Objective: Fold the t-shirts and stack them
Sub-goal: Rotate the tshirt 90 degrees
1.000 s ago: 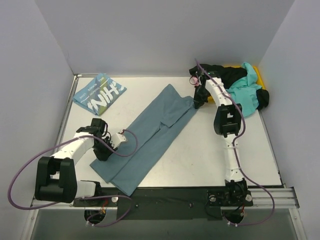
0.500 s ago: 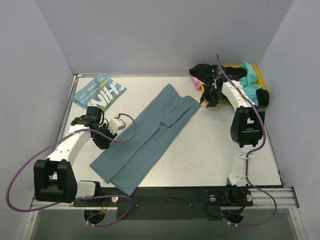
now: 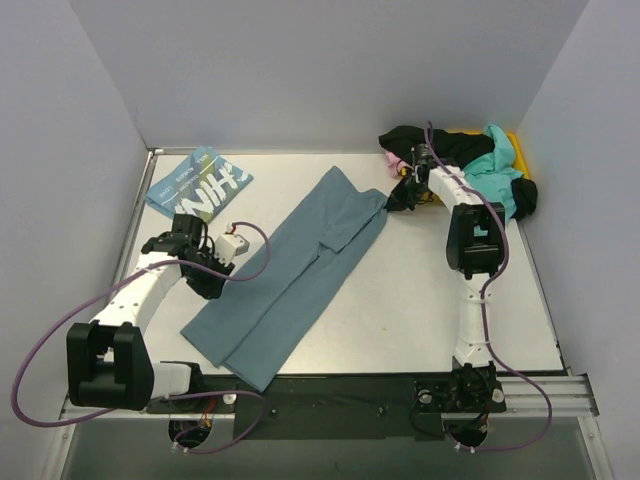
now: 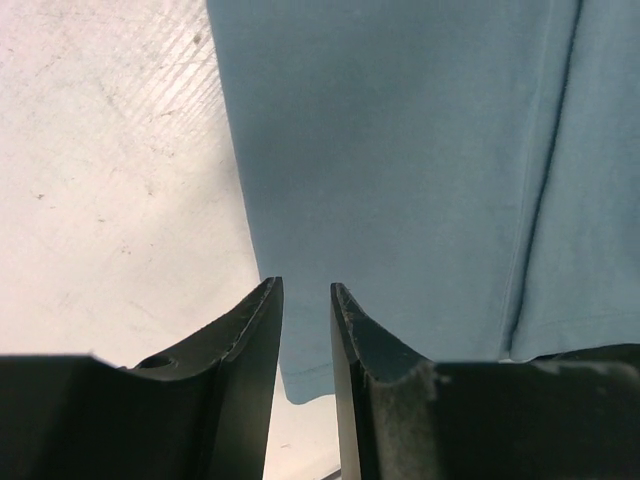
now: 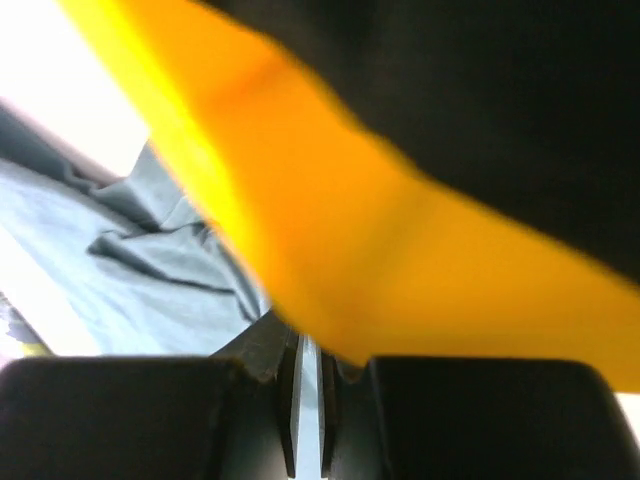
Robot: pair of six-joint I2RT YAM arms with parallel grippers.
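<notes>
The slate-teal t-shirt [image 3: 300, 275] lies diagonally mid-frame, with the left end effector [image 4: 305, 290] barely spread over its left edge and the right end effector [image 3: 397, 198] pressed together at its upper-right corner, so a missed pinch could skew the fold.

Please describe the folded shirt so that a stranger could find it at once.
Look at the far left corner of the table. A folded t-shirt lies there, apart from the long slate-teal shirt spread mid-table. It alone is light blue with big white letters.
</notes>
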